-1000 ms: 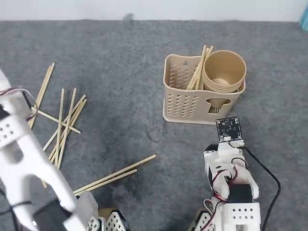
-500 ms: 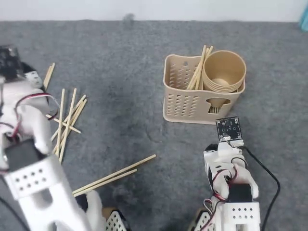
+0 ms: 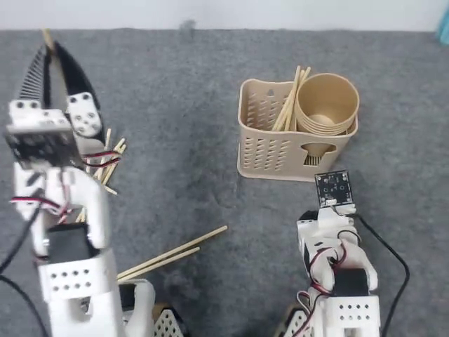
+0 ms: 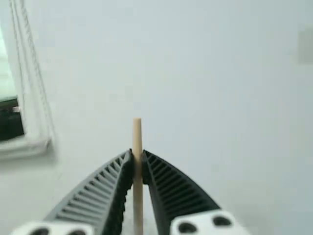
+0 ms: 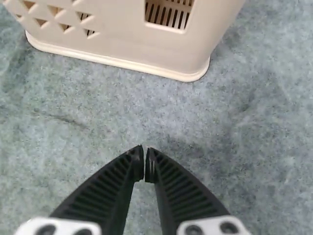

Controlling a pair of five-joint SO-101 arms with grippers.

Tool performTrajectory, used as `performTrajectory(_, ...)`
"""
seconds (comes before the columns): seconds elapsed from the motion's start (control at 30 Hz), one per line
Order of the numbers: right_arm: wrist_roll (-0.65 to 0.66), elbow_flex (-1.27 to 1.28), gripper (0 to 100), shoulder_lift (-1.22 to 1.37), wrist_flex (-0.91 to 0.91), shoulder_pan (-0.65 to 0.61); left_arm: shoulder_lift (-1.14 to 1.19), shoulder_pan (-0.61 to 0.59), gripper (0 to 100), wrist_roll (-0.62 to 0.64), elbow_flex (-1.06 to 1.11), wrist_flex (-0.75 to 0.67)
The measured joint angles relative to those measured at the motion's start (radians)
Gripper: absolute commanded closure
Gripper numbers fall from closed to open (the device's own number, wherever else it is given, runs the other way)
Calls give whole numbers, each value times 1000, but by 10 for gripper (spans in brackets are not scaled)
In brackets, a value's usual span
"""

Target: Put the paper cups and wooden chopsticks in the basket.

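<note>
My left gripper (image 3: 50,48) is raised high at the left of the table, shut on a wooden chopstick (image 4: 137,161) that pokes up between its fingers. The beige basket (image 3: 270,151) stands right of centre and holds stacked paper cups (image 3: 326,105) and several chopsticks (image 3: 291,98). Loose chopsticks (image 3: 105,165) lie on the grey mat under the left arm, and two more chopsticks (image 3: 172,253) lie near the front. My right gripper (image 5: 145,164) is shut and empty, low over the mat just in front of the basket (image 5: 122,34).
A grey carpet mat (image 3: 182,182) covers the table; a pale wall strip runs along its far edge. The right arm's base (image 3: 340,281) sits at the front right, in front of the basket. Open mat lies between the arms.
The left arm has risen from low at the left edge and swung upward, lifting one chopstick off the pile. The right arm has not moved.
</note>
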Motion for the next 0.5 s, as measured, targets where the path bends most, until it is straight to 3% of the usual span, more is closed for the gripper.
performTrajectory(0.17, 0, 0, 965, 0, 0, 0, -34, 94, 988, 0, 186, -388)
performTrajectory(0.5, 54, 0, 965, 0, 0, 0, -43, 315, 988, 141, 103, -448)
